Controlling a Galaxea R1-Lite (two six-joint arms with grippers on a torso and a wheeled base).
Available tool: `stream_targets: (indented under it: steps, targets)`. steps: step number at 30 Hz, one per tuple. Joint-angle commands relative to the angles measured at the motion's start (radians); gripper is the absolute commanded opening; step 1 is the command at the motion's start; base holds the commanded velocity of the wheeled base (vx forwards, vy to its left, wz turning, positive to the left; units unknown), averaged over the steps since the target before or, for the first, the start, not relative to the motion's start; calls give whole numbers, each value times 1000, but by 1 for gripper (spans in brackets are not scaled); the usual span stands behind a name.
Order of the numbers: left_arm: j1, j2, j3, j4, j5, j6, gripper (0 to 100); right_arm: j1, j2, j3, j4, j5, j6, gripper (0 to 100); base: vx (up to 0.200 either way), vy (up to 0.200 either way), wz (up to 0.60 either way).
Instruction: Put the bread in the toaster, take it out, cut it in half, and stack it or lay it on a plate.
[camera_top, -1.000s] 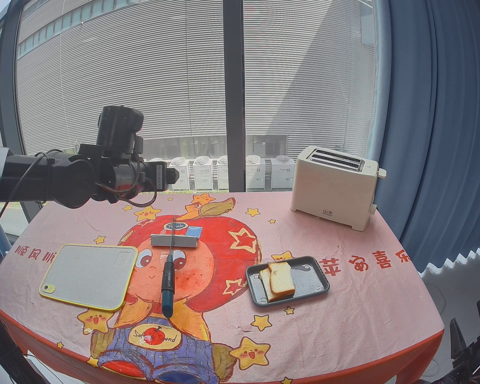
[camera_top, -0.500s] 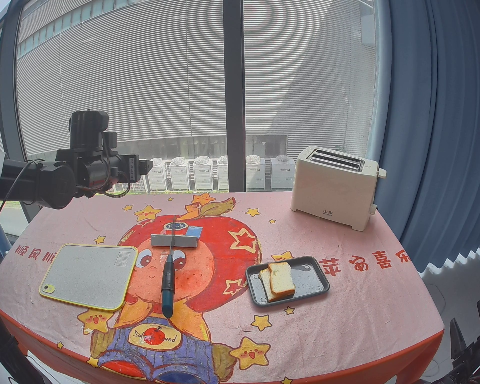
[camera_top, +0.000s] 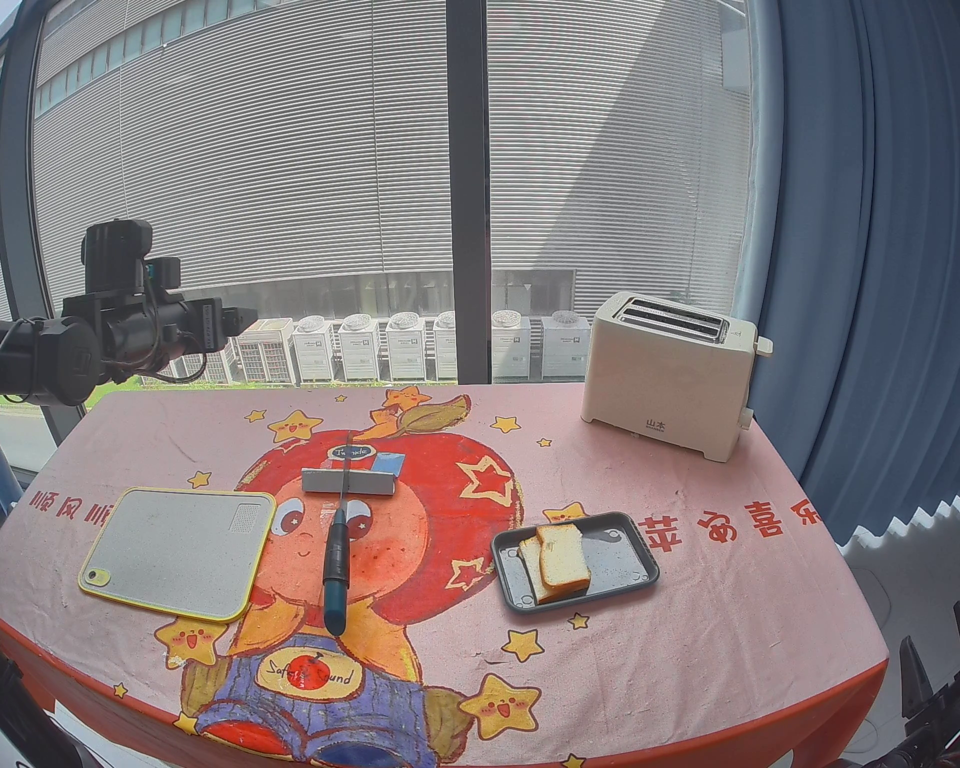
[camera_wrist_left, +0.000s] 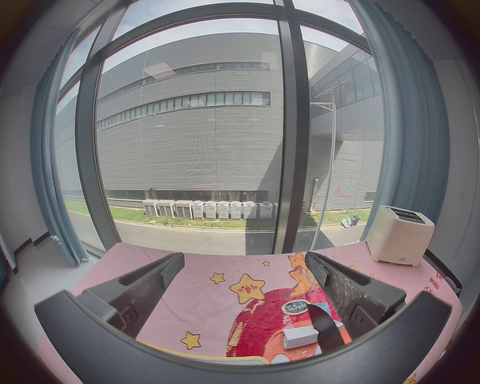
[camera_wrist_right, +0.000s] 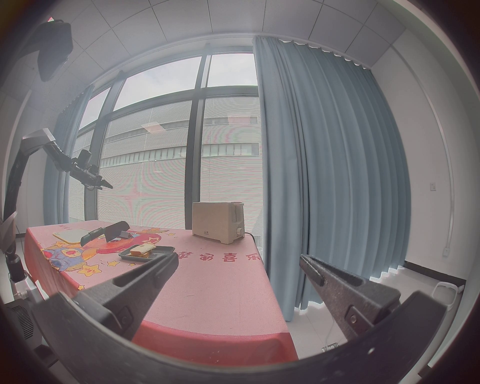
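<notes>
Head view: you have the bread (camera_top: 555, 562) lying on the dark plate (camera_top: 630, 575), right of centre on the desk (camera_top: 700, 640) and well apart from the toaster (camera_top: 670, 375). Left wrist view: your left fingers (camera_wrist_left: 140, 290) stand wide apart, holding nothing, raised over the desk's far left corner. Right wrist view: your right fingers (camera_wrist_right: 345, 295) are likewise spread and empty, off the desk's right side.

Two bread pieces (camera_top: 562, 557), one plate (camera_top: 622, 562), one toaster (camera_top: 670, 375), one knife (camera_top: 336, 560), one cutting board (camera_top: 178, 550), one knife rest (camera_top: 350, 481).

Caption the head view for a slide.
Bread slices on the tray, knife beside the cutting board, toaster at the back.
</notes>
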Motion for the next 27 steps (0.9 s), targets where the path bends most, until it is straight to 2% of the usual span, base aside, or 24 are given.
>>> stream_targets:
  steps: [1,27]
  targets:
    - [34,-11,-4,-1,-8,12,100,0,-16,17,0,0,0,100,0,0,0]
    - [36,-52,25,0,-7,14,100,0,-16,17,0,0,0,100,0,0,0]
